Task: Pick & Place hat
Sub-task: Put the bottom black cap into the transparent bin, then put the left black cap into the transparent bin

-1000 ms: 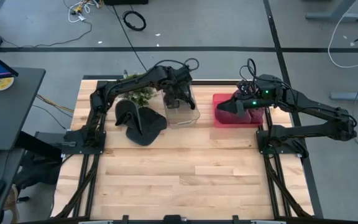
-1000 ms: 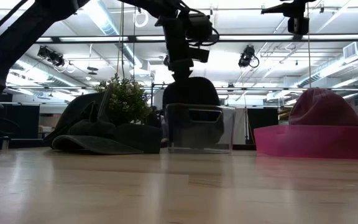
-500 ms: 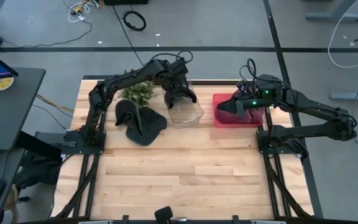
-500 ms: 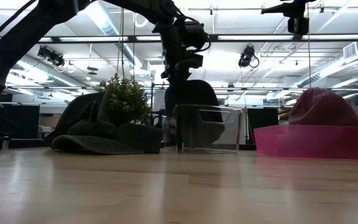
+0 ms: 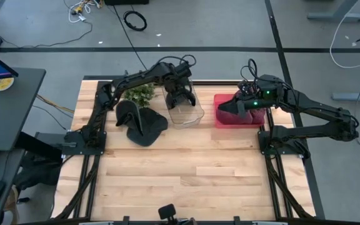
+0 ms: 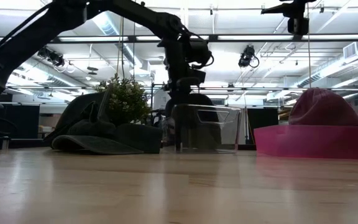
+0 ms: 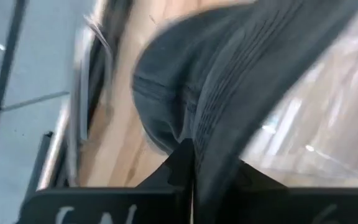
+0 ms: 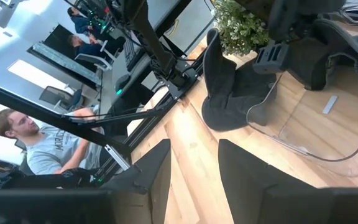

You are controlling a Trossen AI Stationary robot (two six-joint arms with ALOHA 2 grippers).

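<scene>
A dark grey hat (image 7: pixel 229 81) hangs into the clear plastic bin (image 5: pixel 186 112) near the table's (image 5: pixel 186 175) far edge, its brim pinched in the left gripper (image 5: pixel 181 100), whose fingers are clamped on the fabric just above the bin. Beside the bin toward the left edge lie more dark hats (image 5: pixel 139 122) in a pile, with a small potted plant (image 5: pixel 139 95) behind them. Toward the right edge sits a pink tray (image 5: pixel 236 117) holding a maroon hat (image 6: pixel 322 107); the right gripper (image 5: pixel 241 106) hovers over it, fingers parted and holding nothing
</scene>
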